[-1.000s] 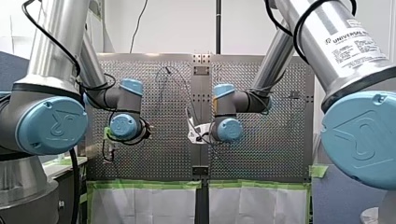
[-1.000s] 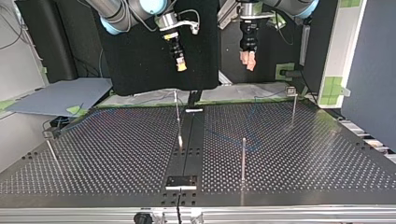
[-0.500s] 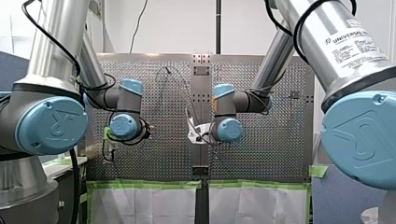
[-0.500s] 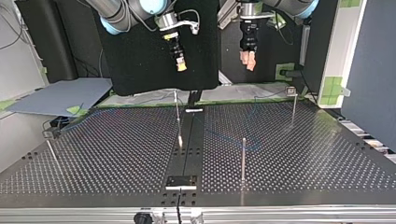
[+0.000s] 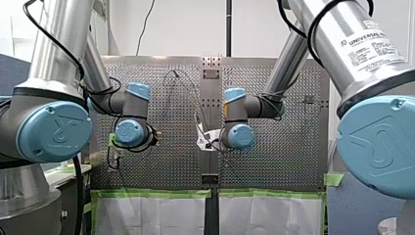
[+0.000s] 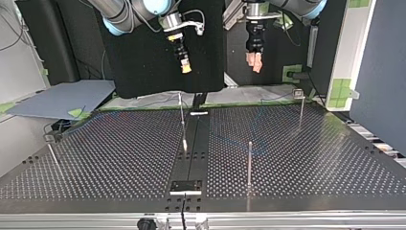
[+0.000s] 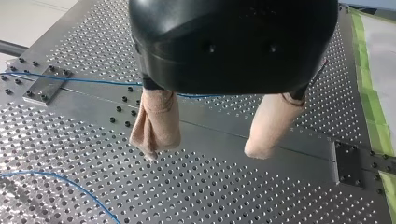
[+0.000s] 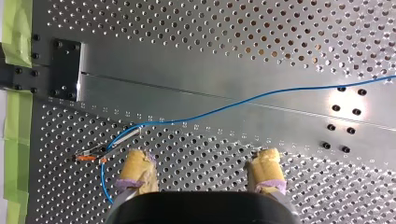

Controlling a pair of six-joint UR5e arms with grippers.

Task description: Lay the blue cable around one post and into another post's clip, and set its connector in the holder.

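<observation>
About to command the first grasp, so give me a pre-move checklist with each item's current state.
1. Left gripper open and empty: ok.
2. Right gripper open and empty: ok.
3. Blue cable laid in a post's clip, ungripped: ok.
4. Connector seated: cannot tell; what stands just ahead of the right gripper is a post's clip.
5. Cable round a post: cannot tell.

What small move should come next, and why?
Probably lower my right gripper toward the cable: it hangs open and empty above the table, and the cable lies in a post's clip, just to one side of the gripper.
</observation>
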